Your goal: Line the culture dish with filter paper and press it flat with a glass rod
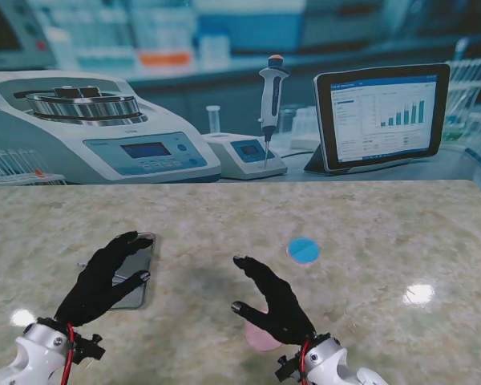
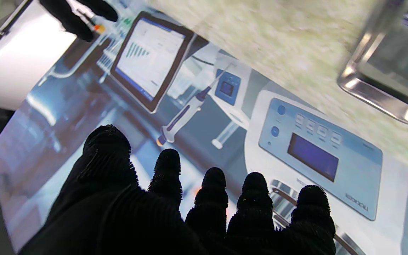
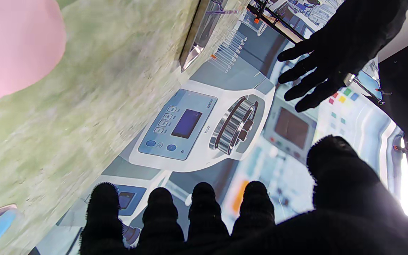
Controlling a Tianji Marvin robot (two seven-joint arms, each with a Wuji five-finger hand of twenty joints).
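While both hands hang above the worktop (image 1: pixel 385 216) with nothing in their grasp, the task items lie apart on the marble surface. The left hand (image 1: pixel 100 281) is open, fingers spread and raised, positioned over the steel tray (image 1: pixel 140 277) near the worktop's left part, toward its near edge. In the left wrist view the fingertips (image 2: pixel 213 179) extend free, touching nothing, and a corner of the tray (image 2: pixel 384 67) is visible beyond them. A thin clear item, probably the glass rod (image 3: pixel 221 11), lies in the tray in the right wrist view; its identity cannot be confirmed.

The right hand (image 1: pixel 274 301) is likewise open, thumb apart from the fingers, and empty. It is positioned at mid-width close to the near edge. A pink disc (image 1: pixel 262 337) lies on the worktop just beside the right wrist, partly covered by it; whether this is the filter paper or a dish cannot be told. A blue disc (image 1: pixel 305 250) lies farther from me, right of the right fingertips, clear of both hands.
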